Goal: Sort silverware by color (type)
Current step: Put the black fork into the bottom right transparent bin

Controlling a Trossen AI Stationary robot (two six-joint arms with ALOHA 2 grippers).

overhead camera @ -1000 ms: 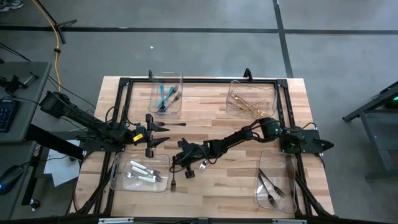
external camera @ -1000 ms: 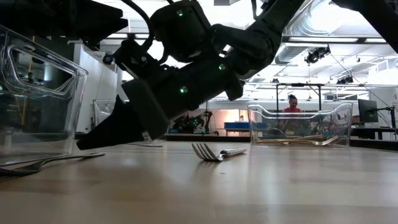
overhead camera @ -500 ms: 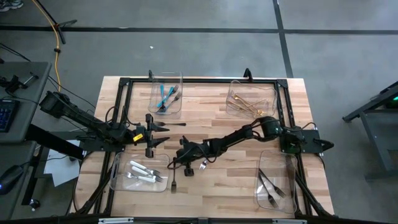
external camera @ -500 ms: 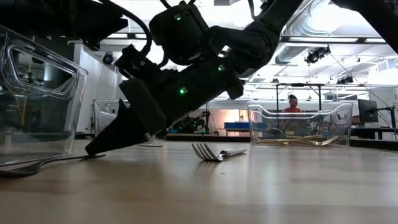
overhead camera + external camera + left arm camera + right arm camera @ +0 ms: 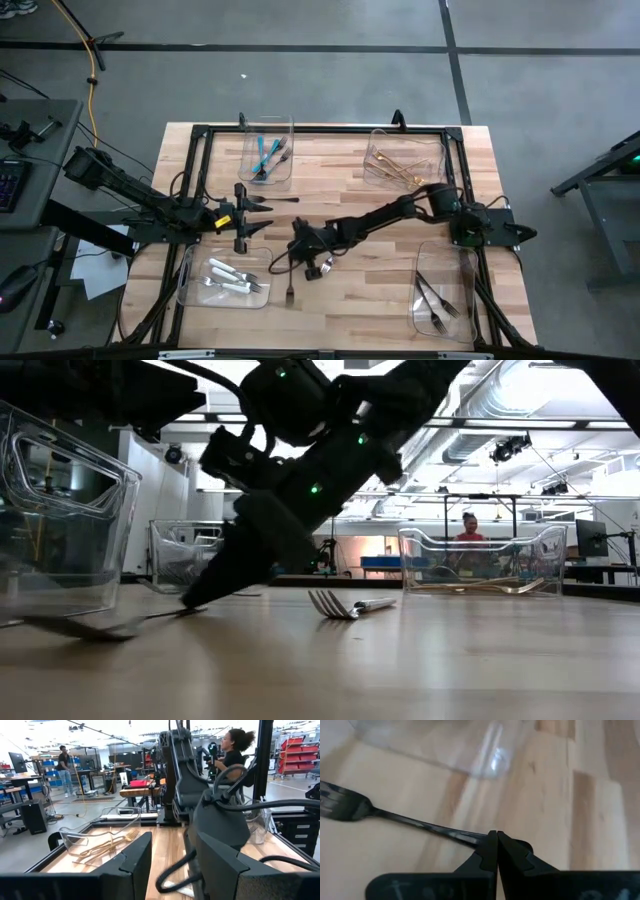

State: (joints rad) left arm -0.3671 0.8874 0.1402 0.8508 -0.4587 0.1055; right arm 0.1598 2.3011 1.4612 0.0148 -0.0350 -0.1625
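A dark steel fork [image 5: 289, 290] lies flat on the wooden table, its head [image 5: 340, 805] toward the near edge. My right gripper [image 5: 291, 264] is shut and slants down onto the fork's handle end. A second, silver fork [image 5: 325, 266] lies just to its right, tines on the wood [image 5: 345, 603]. My left gripper [image 5: 250, 215] hovers level and open over the table's left part, with nothing between its fingers [image 5: 135, 865]. My right gripper presses its shut fingertips [image 5: 493, 842] down on the dark fork's handle near its free end [image 5: 470, 837]. The fingers slant down from the table's right and far side [image 5: 195, 600]. The fork lies flat on the table, its head [image 5: 90, 626] toward the near edge.
Four clear bins stand near the corners: teal-handled pieces at far left [image 5: 268, 155], gold ones at far right [image 5: 403, 165], white-handled ones at near left [image 5: 225, 278], dark steel ones at near right [image 5: 440, 300]. A black frame [image 5: 200, 135] rims the table. Bare wood lies mid-table.
My right gripper has tipped to a steeper downward slant, and its shut tips have come down onto the dark fork's handle end. They have moved a little toward the table's right edge. The fork has slid that way along the wood, still lying flat.
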